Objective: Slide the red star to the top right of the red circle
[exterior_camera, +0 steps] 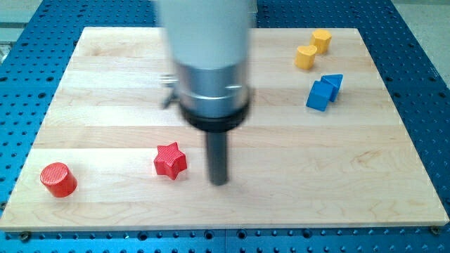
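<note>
The red star (170, 160) lies on the wooden board (232, 204) at the lower left of centre. The red circle (58, 179), a short cylinder, stands near the board's lower left corner, well to the left of the star and slightly lower. My tip (220, 182) rests on the board just to the right of the star, a small gap apart from it, not touching. The rod rises into the arm's grey and black wrist (212, 91), which hides part of the board's middle.
Two yellow blocks (313, 49) sit close together at the upper right. Two blue blocks (324, 91) sit together just below them. The board lies on a blue perforated table (422, 239).
</note>
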